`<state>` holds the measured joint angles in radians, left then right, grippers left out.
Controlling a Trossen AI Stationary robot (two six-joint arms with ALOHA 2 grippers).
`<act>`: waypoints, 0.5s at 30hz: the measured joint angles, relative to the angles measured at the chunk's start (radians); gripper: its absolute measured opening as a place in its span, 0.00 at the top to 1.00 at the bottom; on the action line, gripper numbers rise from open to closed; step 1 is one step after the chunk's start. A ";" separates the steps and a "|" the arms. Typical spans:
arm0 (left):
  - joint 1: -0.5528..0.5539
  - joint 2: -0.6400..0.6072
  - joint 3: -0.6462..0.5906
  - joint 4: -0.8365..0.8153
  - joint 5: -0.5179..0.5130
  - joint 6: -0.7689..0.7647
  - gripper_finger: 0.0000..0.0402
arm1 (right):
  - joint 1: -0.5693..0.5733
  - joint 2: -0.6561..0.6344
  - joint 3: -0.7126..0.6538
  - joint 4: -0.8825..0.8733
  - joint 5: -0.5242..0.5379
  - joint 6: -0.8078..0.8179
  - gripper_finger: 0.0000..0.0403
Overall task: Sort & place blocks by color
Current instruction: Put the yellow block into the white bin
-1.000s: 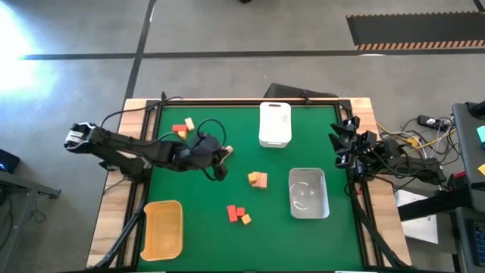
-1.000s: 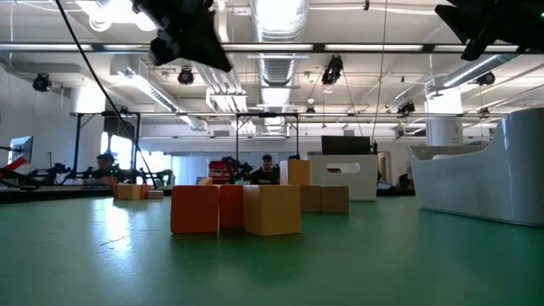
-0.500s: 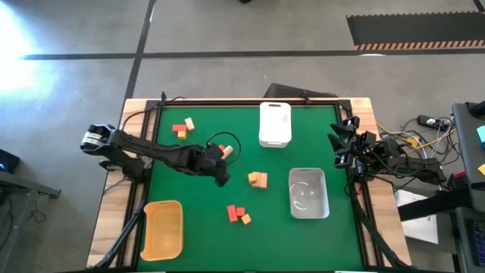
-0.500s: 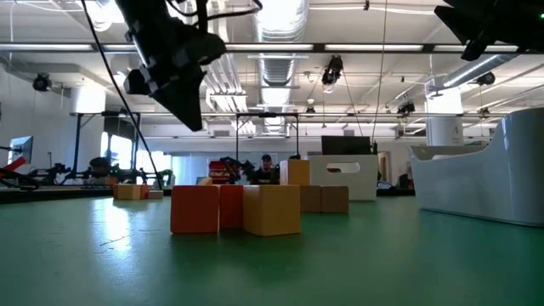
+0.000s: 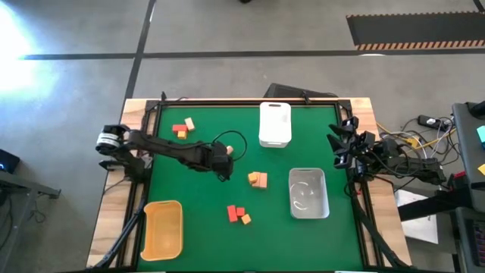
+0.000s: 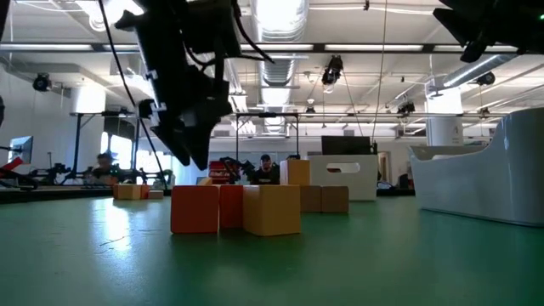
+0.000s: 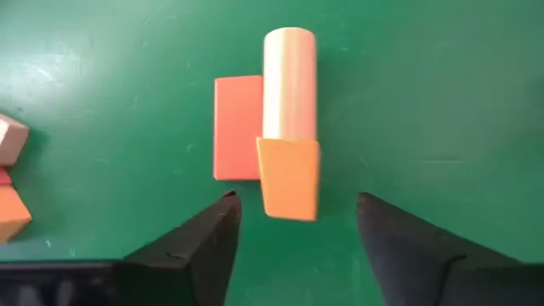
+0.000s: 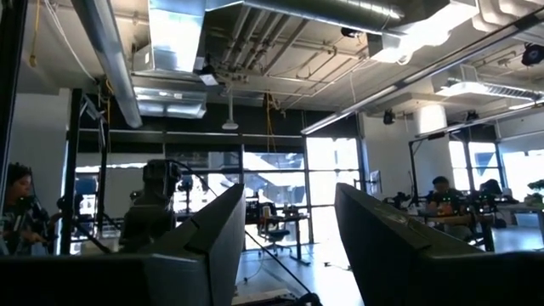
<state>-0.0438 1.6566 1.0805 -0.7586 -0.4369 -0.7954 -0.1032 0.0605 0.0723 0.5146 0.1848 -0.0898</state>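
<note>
Blocks partly overlapped, left gripper spread

A big open robotics lab: exposed silver ceiling ducts, bare grey concrete floor, other workstations beyond.

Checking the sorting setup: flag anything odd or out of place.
All blocks are loose on the mat; no tray holds any that I can see. Colours are mixed: under the left pincer, a red block, tan cylinder and orange block sit touching.
</note>
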 joint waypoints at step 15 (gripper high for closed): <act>0.028 0.074 -0.002 0.081 -0.014 0.080 0.38 | 0.000 0.000 0.000 -0.031 0.000 0.010 0.58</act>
<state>-0.0155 1.7309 1.0782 -0.6777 -0.4507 -0.7158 -0.1032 0.0607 0.0719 0.4839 0.1848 -0.0799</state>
